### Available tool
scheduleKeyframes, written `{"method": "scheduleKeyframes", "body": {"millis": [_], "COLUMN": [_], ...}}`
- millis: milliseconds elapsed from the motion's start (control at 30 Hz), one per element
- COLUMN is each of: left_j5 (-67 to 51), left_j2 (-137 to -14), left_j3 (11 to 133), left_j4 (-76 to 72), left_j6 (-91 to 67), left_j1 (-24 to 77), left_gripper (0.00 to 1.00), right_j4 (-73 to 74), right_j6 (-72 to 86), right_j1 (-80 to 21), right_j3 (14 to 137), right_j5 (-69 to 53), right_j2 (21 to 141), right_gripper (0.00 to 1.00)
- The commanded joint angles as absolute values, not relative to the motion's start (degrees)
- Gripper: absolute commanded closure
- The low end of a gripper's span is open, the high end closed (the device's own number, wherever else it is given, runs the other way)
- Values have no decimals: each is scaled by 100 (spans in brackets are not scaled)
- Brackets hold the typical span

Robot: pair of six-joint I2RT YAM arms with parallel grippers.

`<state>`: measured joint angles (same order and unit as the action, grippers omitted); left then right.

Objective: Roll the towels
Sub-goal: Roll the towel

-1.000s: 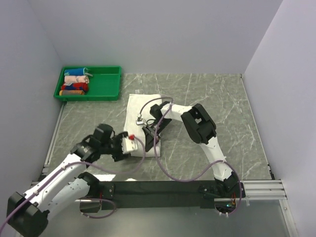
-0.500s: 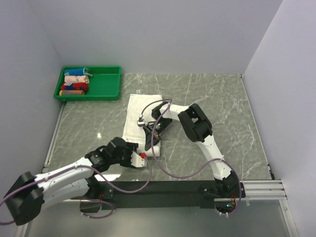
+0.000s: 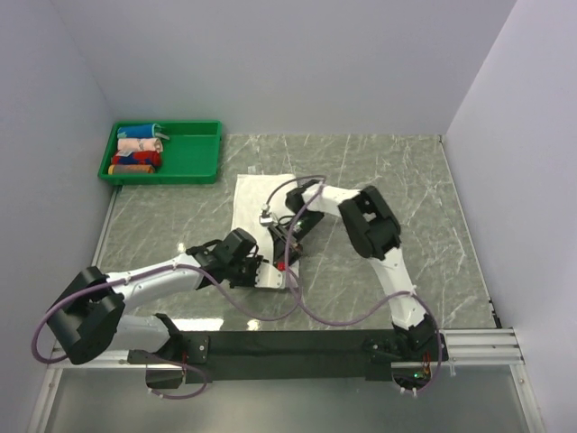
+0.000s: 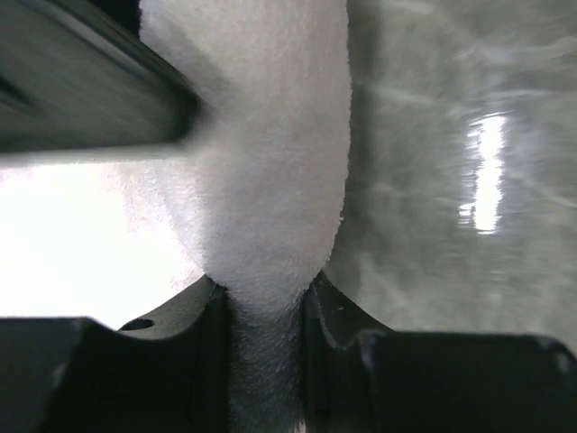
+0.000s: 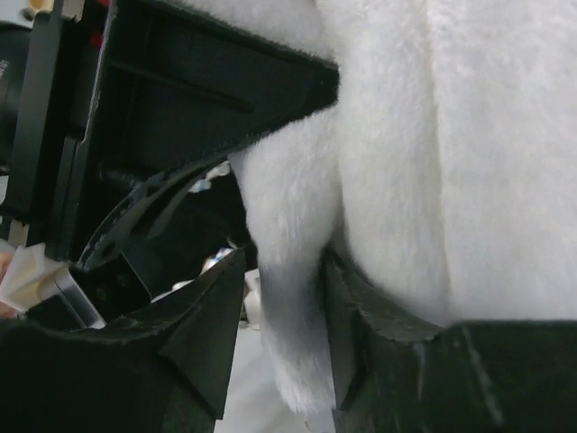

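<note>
Table (image 3: 406, 180): grey marbled top, walled in on three sides.

White towel (image 3: 250, 206): lies left of the table's centre, long axis running away from the arm bases. The far part lies flat. The near end is gathered up where the two arms meet.

Green tray (image 3: 194, 153): far-left corner of the table, well apart from the towel. Small colourful rolled cloths (image 3: 137, 152) are stacked at its left end.

Left end effector (image 4: 263, 298): reaches in low from the left to the towel's near end. In the left wrist view the jaws stand narrow, with a thick fold of white terry pinched between the two fingers. The fold bulges out beyond the fingertips, and bare table shows to its right.

Right end effector (image 5: 284, 271): comes down from the right onto the towel's near right edge, just beside the left one. In the right wrist view the jaws are opening and letting go of a hanging fold of the towel. More towel fills the right of that view, and the black body of the other arm sits close on the left.
</note>
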<state>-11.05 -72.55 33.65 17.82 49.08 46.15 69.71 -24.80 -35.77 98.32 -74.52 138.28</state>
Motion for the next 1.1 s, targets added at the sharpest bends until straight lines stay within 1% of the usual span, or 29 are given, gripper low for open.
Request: {"method": "scheduleKeyframes", "body": {"millis": [0,33,133,267,333,433,467,600,733,833,867,967,1000,1033,1067], "left_j5": [-2372,-2486,-2618,-2847,-2987,-3216,-3382,-3498,-3682,-3718,-3709,-3648,-3647,-3639,-3621], "left_j2": [-7392,-7400,-7689,-8303,-8594,-9297,-9621,-10405,-11222,-11732,-11907,-12172,-12225,-12278,-12365], "left_j3": [3550,3638,3883,4244,4524,4955,5044,5492,6176,6581,6653,6907,6969,7083,7119], "left_j4": [3453,3663,4076,4306,4377,4649,4780,5061,5527,5782,5809,5862,5897,5924,5950], "left_j6": [4588,4631,4562,4404,4290,4332,4377,4623,4947,5053,5062,5027,5019,5010,5010], "left_j1": [4605,4605,4562,4325,4150,3781,3666,3235,2893,2734,2707,2681,2681,2681,2663], "left_gripper": [99,99,99,99,100,99,99,99,99,99,99,99,99,99,99], "right_j4": [6110,5987,5565,5213,5133,4949,4861,4693,4825,5018,5071,4809,4703,4589,4353], "right_j6": [-1944,-1734,-1364,-1178,-1248,-1362,-1406,-1450,-1686,-1950,-2003,-2056,-2083,-2100,-2109], "right_j1": [-3077,-2972,-2541,-1979,-1767,-1644,-1644,-1670,-1758,-2161,-2545,-3118,-3546,-3768,-4005], "right_j3": [9449,9379,9264,9010,8729,8237,8096,7367,6935,6943,6969,6961,6944,6952,6970], "right_j5": [-6137,-5708,-5092,-4625,-4396,-3956,-3807,-3569,-3594,-3473,-3385,-2754,-2560,-2349,-1877], "right_j2": [12607,12430,11770,10874,10224,9310,8829,7843,7462,7374,7374,7470,7549,7593,7689], "right_gripper": [49,49,47,47,48,48,49,49,49,48,48,46,45,30,29]}}
